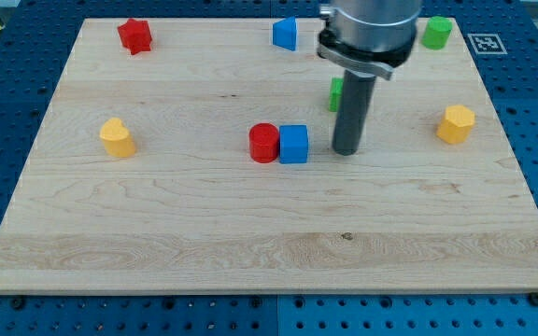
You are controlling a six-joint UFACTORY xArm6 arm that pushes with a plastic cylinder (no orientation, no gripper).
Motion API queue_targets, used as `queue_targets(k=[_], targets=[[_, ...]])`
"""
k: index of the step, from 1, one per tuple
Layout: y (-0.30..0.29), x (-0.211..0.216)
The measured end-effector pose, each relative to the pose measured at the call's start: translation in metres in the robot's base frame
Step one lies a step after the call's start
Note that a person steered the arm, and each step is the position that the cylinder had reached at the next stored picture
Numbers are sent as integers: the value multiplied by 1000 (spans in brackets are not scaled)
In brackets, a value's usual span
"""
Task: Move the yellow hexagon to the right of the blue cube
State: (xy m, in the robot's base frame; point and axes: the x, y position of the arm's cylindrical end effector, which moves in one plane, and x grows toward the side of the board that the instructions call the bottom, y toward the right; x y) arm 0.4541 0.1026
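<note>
The rod stood upright, my tip (346, 151) down on the table (250, 233) just right of the blue cube (293, 144), holding nothing; a red cylinder (263, 143) touched the cube's left; the yellow hexagon (456, 123) sat well apart toward the view's right.

yellow hexagon (456, 123), blue cube (293, 144), red cylinder (263, 142)

The pale wooden counter (204, 233) is showing smooth, matt grain, while the yellow hexagon (456, 123) and blue cube (293, 144) are looking like smooth plastic.
</note>
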Motion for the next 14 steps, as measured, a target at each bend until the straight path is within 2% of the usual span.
queue_targets(k=[2,4,5,6,7,8,9,10,11,14], targets=[[57,13],[86,57],[121,81],[173,83],[219,60],[242,22],[236,-7],[192,-40],[183,-48],[151,-36]])
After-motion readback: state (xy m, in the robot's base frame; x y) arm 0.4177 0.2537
